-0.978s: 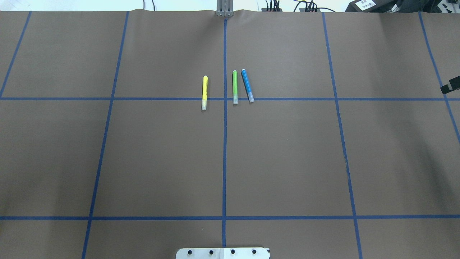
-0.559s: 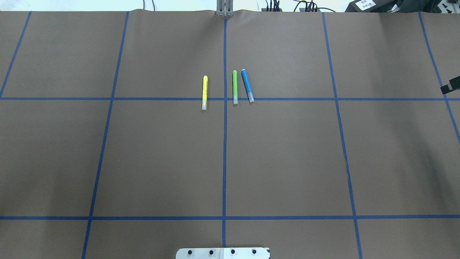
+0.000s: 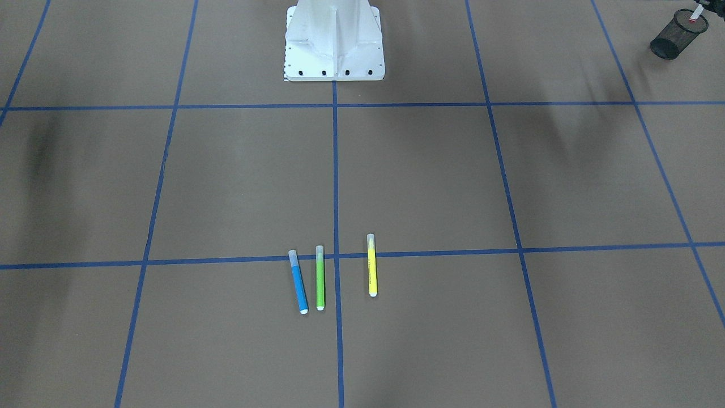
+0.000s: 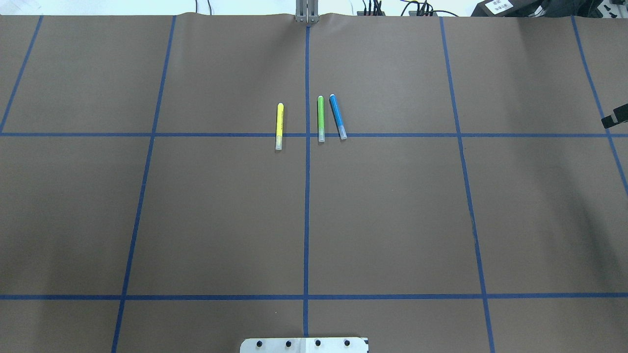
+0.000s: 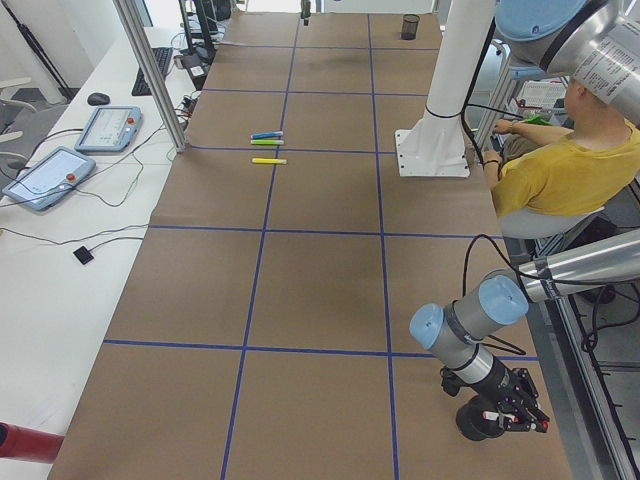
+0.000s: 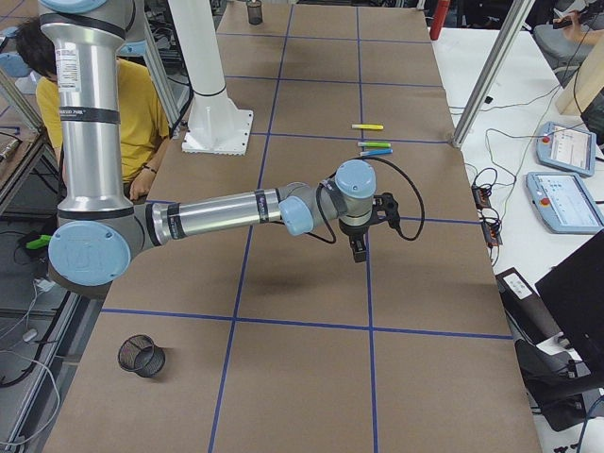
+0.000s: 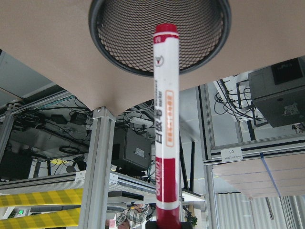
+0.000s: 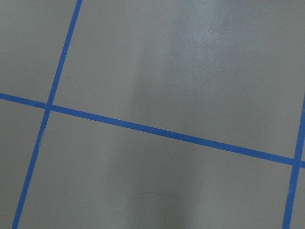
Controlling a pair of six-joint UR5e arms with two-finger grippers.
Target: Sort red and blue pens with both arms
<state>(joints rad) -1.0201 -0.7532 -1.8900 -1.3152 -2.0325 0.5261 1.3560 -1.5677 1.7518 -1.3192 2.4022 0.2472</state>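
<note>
The red pen (image 7: 166, 129), white-barrelled with a red cap, hangs cap-first over the mouth of a black mesh cup (image 7: 114, 43); my left gripper (image 5: 505, 415) is shut on its other end, at the table's near-left corner. In the front-facing view only the pen's tip (image 3: 695, 13) shows above that cup (image 3: 677, 37). The blue pen (image 4: 337, 116) lies on the table beside the centre line, untouched. My right gripper (image 6: 360, 236) hovers high over bare paper, well short of the pens; whether it is open or shut does not show.
A green marker (image 4: 321, 118) lies right beside the blue pen, a yellow marker (image 4: 279, 126) across the centre line. A second mesh cup (image 6: 142, 356) stands at the right end. The white pedestal (image 3: 334, 51) and a seated person (image 5: 560, 170) are behind.
</note>
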